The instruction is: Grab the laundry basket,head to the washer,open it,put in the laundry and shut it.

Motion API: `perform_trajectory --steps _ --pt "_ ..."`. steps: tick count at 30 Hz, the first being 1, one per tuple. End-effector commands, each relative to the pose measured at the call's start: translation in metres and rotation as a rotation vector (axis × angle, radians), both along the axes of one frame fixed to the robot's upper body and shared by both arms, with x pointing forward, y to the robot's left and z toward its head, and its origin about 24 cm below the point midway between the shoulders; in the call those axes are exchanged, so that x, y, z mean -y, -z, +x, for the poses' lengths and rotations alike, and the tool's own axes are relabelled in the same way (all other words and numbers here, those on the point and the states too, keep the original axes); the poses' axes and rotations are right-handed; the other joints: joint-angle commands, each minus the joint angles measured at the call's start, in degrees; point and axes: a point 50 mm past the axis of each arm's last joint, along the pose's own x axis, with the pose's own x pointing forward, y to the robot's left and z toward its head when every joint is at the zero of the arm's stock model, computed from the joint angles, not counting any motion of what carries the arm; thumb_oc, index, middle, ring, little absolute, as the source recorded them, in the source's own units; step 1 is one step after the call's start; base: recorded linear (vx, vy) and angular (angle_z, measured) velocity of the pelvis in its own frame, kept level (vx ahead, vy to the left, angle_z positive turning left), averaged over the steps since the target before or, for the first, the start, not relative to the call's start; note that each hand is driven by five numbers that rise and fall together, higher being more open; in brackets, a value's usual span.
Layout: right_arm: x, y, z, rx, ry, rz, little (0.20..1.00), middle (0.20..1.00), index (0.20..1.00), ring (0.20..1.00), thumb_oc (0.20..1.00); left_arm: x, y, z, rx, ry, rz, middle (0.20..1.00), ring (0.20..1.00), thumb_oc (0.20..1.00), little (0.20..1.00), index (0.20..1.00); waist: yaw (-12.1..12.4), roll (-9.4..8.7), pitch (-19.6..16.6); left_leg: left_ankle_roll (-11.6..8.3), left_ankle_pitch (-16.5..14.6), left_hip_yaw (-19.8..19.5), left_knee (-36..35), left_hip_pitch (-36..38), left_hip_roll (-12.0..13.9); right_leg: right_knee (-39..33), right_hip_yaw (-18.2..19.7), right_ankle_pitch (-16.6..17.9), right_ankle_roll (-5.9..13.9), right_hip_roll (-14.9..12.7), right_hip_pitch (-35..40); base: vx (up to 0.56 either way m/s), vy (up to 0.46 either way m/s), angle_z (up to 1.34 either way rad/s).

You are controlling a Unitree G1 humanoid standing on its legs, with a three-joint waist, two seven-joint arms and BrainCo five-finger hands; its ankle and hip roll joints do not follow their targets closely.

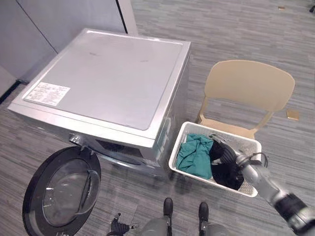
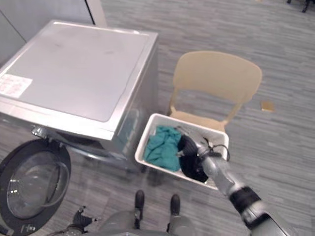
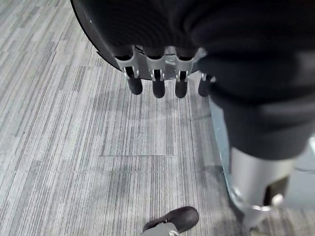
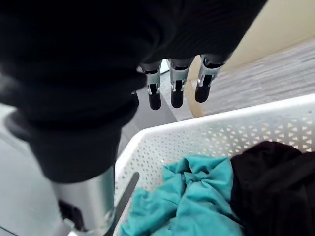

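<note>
Right hand [image 4: 172, 88] over the white laundry basket [image 1: 194, 129], fingers straight, gripping nothing; in the eye views its dark cover blends into the black garment [image 1: 227, 172]. Left hand [image 3: 157, 81] relaxed above floor. Basket sits at the washer's [image 1: 108, 83] 4 o'clock, long axis running 10 to 4. Teal cloth [image 1: 194, 155] inside. Washer door [image 1: 61, 191] open, cut off at frame's edge. Tan chair [image 1: 248, 88] behind the basket.
</note>
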Motion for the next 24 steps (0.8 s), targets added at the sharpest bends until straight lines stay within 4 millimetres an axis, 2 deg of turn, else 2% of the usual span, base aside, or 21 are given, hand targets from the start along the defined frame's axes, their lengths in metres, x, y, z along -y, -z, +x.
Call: perform_trajectory --steps 1,3,4,5,6,8,10,12,15,16,17,21,22,24 --pt "-0.017 -0.023 0.021 0.124 -0.051 -0.044 1.000 1.000 1.000 1.000 1.000 -0.013 -0.007 0.018 0.047 -0.013 0.051 1.000 1.000 1.000 1.000 1.000 2.06 -2.04 2.46 -1.80 -7.05 -1.45 6.22 -2.99 1.58 4.32 -0.01 -6.89 2.94 -0.66 -0.53 -0.12 0.060 0.01" --pt "-0.021 -0.029 0.036 0.146 -0.042 -0.098 1.000 1.000 1.000 1.000 1.000 -0.014 -0.013 0.031 0.106 -0.016 0.051 1.000 1.000 1.000 1.000 1.000 3.05 -1.91 4.09 -1.77 -6.15 -1.87 6.08 -5.91 1.16 4.68 -0.15 -5.93 3.04 -1.01 -3.78 -0.12 0.055 0.00" --pt "-0.021 -0.029 0.037 0.148 -0.043 -0.097 1.000 1.000 1.000 1.000 1.000 -0.014 -0.013 0.031 0.107 -0.017 0.051 1.000 1.000 1.000 1.000 1.000 2.97 -1.95 3.98 -1.77 -6.14 -1.88 6.14 -6.14 1.15 4.75 -0.16 -5.94 3.04 -1.02 -4.01 -0.12 0.046 0.00" --pt "-0.022 -0.036 0.047 0.167 -0.031 -0.127 1.000 1.000 1.000 1.000 1.000 -0.014 -0.018 0.042 0.153 -0.016 0.046 1.000 1.000 1.000 1.000 1.000 3.71 -1.96 5.08 -1.81 -5.33 -2.21 5.92 -7.79 0.92 4.77 -0.43 -5.37 3.02 -1.10 -5.64 -0.06 0.019 0.10" --pt "-0.023 -0.037 0.048 0.168 -0.031 -0.126 1.000 1.000 1.000 1.000 1.000 -0.014 -0.018 0.043 0.154 -0.017 0.046 1.000 1.000 1.000 1.000 1.000 3.64 -1.98 5.02 -1.81 -5.30 -2.23 5.94 -7.94 0.92 4.82 -0.44 -5.37 3.02 -1.10 -5.79 -0.08 0.041 0.13" --pt "-0.020 -0.045 0.061 0.189 0.002 -0.172 1.000 1.000 1.000 1.000 1.000 -0.013 -0.025 0.056 0.213 -0.016 0.040 1.000 1.000 1.000 1.000 1.000 4.73 -1.93 6.41 -1.96 -4.05 -2.86 5.19 -9.99 0.60 4.80 -1.02 -4.74 3.17 -1.34 -7.78 -0.06 0.024 0.14" --pt "-0.018 -0.046 0.065 0.189 0.017 -0.191 1.000 1.000 1.000 1.000 1.000 -0.012 -0.027 0.061 0.232 -0.009 0.037 1.000 1.000 1.000 1.000 1.000 5.09 -1.85 6.69 -2.00 -3.58 -3.23 4.91 -10.76 0.43 4.79 -1.34 -4.52 3.21 -1.43 -8.53 -0.04 0.006 0.11" --pt "-0.010 -0.048 0.074 0.193 0.071 -0.247 1.000 1.000 1.000 1.000 1.000 -0.005 -0.035 0.078 0.297 0.013 0.024 1.000 1.000 1.000 1.000 1.000 6.14 -1.39 7.98 -2.15 -2.50 -4.45 4.11 -12.68 -0.02 4.74 -2.04 -4.14 3.30 -1.73 -10.16 -0.05 0.011 0.15" --pt "-0.002 -0.050 0.080 0.193 0.120 -0.278 1.000 1.000 1.000 1.000 1.000 -0.002 -0.042 0.090 0.347 0.027 0.014 1.000 1.000 1.000 1.000 1.000 6.76 -0.88 8.92 -2.40 -1.82 -5.31 4.00 -14.32 -0.29 5.00 -2.86 -4.04 3.36 -2.12 -11.54 -0.06 -0.004 0.23" --pt "0.011 -0.047 0.082 0.173 0.190 -0.316 1.000 1.000 1.000 1.000 1.000 0.004 -0.049 0.103 0.396 0.047 -0.001 1.000 1.000 1.000 1.000 1.000 7.52 -0.24 9.93 -2.62 -1.31 -5.86 4.18 -15.88 -0.65 5.22 -3.53 -3.81 3.41 -2.28 -12.70 -0.06 -0.015 0.31" --pt "0.016 -0.044 0.082 0.158 0.221 -0.325 1.000 1.000 1.000 1.000 1.000 0.007 -0.051 0.107 0.409 0.059 -0.009 1.000 1.000 1.000 1.000 1.000 7.83 -0.01 10.46 -2.76 -1.21 -6.15 4.20 -16.27 -0.84 5.31 -3.89 -3.82 3.47 -2.35 -12.96 -0.06 -0.012 0.35" --pt "0.017 -0.032 0.079 0.110 0.242 -0.336 1.000 1.000 1.000 1.000 1.000 0.012 -0.057 0.119 0.439 0.083 -0.013 1.000 1.000 1.000 1.000 1.000 8.42 0.32 10.91 -3.04 -0.60 -7.00 3.98 -17.36 -1.09 4.69 -5.00 -3.62 3.75 -2.45 -13.43 -0.02 -0.026 0.20" --pt "0.008 -0.025 0.077 0.093 0.229 -0.307 0.200 0.200 0.200 0.200 0.200 0.014 -0.058 0.121 0.435 0.098 -0.008 1.000 1.000 1.000 1.000 1.000 8.56 0.09 10.99 -3.12 -0.66 -7.44 3.80 -17.06 -1.12 4.37 -5.24 -3.75 3.89 -2.52 -12.85 0.01 -0.033 0.13" --pt "0.000 -0.024 0.075 0.095 0.217 -0.259 0.200 0.200 0.200 0.200 0.200 0.015 -0.058 0.122 0.433 0.104 -0.005 1.000 1.000 1.000 1.000 1.000 8.45 -0.28 10.95 -3.05 -0.78 -7.54 3.60 -16.61 -1.17 4.08 -5.15 -3.72 3.98 -2.50 -12.36 0.00 -0.019 0.12"
